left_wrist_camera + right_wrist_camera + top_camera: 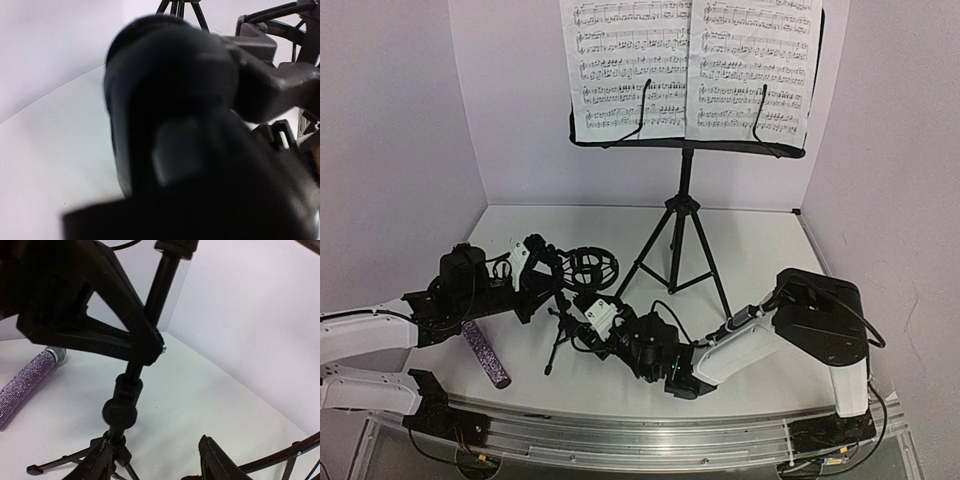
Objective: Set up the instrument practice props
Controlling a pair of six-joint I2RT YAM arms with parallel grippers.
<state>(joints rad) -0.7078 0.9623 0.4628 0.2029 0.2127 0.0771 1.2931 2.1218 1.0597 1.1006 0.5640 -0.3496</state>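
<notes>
Blurring, mic stand (120, 412) hides left end effector (537, 257) gripping it; right end effector (156, 460) spread.

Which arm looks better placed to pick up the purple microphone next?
Probably the right: the right gripper is open around the mic stand post, while the left gripper is shut on its top. The microphone lies nearer the left, though.
</notes>
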